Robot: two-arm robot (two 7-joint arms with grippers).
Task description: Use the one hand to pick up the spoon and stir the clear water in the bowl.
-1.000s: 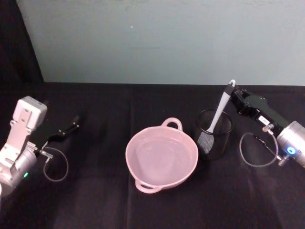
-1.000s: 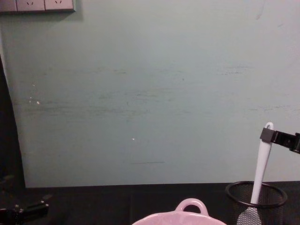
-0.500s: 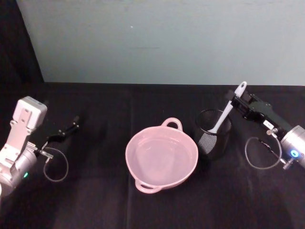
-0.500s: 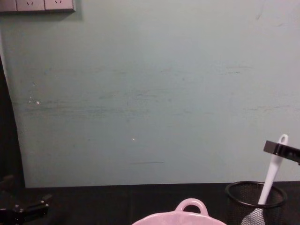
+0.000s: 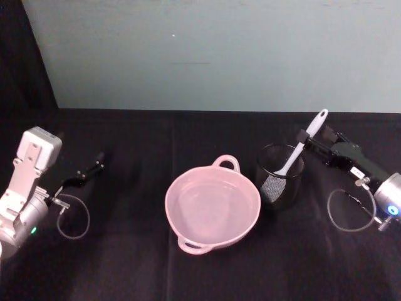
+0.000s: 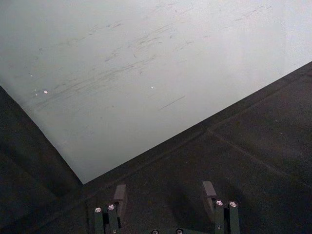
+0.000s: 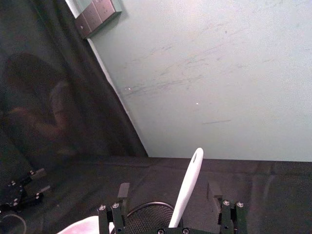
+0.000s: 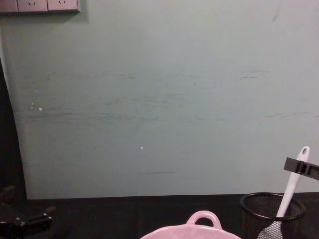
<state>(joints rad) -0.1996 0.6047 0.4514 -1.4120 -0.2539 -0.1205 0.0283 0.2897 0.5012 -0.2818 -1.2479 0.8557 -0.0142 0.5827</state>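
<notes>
The pale pink bowl point(image 5: 213, 204) holds clear water at the table's middle; its loop handle point(image 8: 202, 219) shows in the chest view. To its right, the white spoon point(image 5: 305, 141) stands head-down in a black mesh cup point(image 5: 280, 175), its handle leaning right. My right gripper point(image 5: 308, 139) is open astride the upper handle. In the right wrist view the spoon point(image 7: 187, 187) rises between the spread fingers point(image 7: 123, 190), touching neither. In the chest view the right gripper point(image 8: 299, 167) crosses the spoon point(image 8: 290, 191) above the cup point(image 8: 271, 211). My left gripper point(image 5: 88, 170) rests open at far left.
A black cloth point(image 5: 125, 263) covers the table, and a pale green wall point(image 5: 207, 56) closes it off behind. Grey cable loops hang by each wrist point(image 5: 348, 210). Wall sockets point(image 8: 40, 5) sit high on the left. The left gripper point(image 6: 164, 192) faces bare cloth.
The right gripper has drawn back to the right and lower. The spoon's handle tipped from nearly upright to leaning right in the cup. The left arm stayed put.
</notes>
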